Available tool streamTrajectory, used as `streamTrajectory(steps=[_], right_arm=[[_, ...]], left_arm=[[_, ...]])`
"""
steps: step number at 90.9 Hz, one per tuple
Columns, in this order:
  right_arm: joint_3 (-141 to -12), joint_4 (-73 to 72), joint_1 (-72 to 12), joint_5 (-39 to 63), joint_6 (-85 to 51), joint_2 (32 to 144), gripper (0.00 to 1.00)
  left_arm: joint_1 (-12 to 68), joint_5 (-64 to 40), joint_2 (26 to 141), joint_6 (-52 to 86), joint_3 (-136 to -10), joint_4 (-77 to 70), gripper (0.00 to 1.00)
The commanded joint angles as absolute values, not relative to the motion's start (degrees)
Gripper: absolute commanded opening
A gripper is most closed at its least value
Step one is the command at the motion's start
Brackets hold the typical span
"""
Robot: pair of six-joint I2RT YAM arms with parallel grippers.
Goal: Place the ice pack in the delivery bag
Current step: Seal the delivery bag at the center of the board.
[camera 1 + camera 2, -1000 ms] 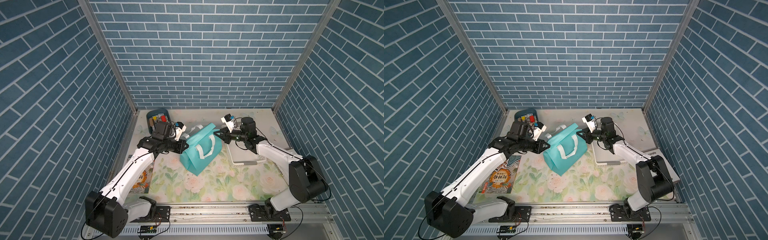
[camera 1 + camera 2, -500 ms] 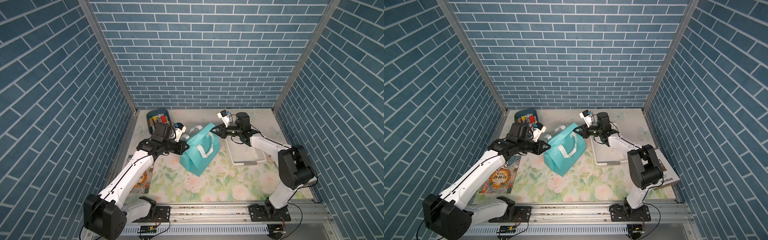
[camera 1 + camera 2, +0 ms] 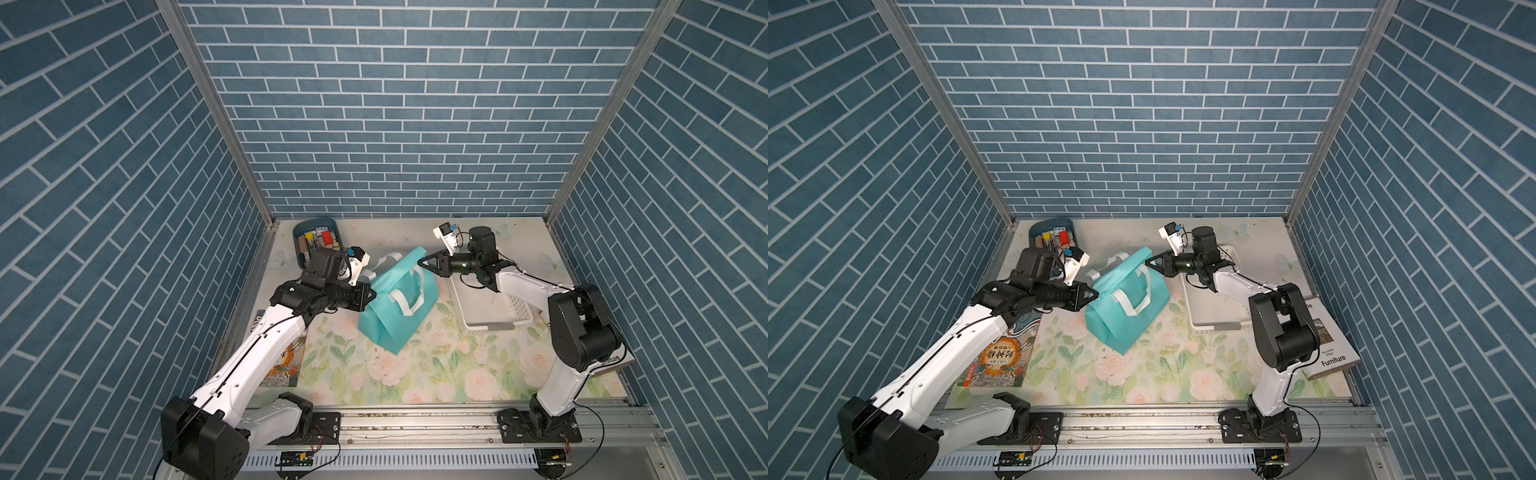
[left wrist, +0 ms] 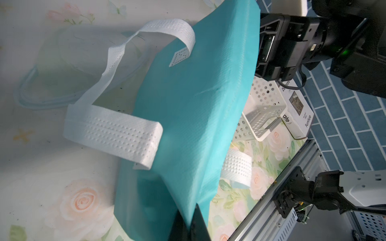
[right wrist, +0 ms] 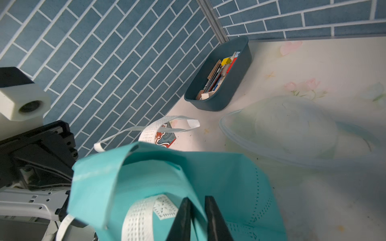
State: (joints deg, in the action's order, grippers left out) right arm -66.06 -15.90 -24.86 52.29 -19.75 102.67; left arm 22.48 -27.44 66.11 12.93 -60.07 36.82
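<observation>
— Teal delivery bag [image 3: 399, 307] sat between your grippers: your left gripper [image 4: 188, 219] pinched one rim end, your right gripper [image 5: 197, 208] part open around the other.
— Your ice pack [image 5: 292, 125] lay just beyond them on the floral mat [image 3: 415, 374], outside the bag.

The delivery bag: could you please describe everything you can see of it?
The delivery bag is a teal non-woven fabric tote with white perforated strap handles. It rests slumped and tilted on the floral tabletop, its top rim pinched at one end by the left gripper, with the right gripper part open around the other.
</observation>
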Motion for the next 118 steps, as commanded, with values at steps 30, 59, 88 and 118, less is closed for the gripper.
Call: streamTrajectory(steps=[30,59,88,118], right_arm=[[-66.6,-16.2,-24.7,52.6,-20.9,102.1,0.12],[-67.3,-15.9,-25.4,52.7,-20.8,102.0,0.12],[-68.0,-15.4,-26.1,52.6,-20.9,101.6,0.09],[-69.4,-14.9,-27.0,52.5,-21.0,102.2,0.00]], left_arm=[[23.0,-24.8,65.9,15.6,-70.1,39.6,0.65],[23.0,-27.8,68.6,22.5,-73.9,26.8,0.67],[23.2,-28.9,81.7,21.8,-74.7,21.9,0.58],[23.3,-35.9,82.2,25.4,-68.1,11.5,0.50]])
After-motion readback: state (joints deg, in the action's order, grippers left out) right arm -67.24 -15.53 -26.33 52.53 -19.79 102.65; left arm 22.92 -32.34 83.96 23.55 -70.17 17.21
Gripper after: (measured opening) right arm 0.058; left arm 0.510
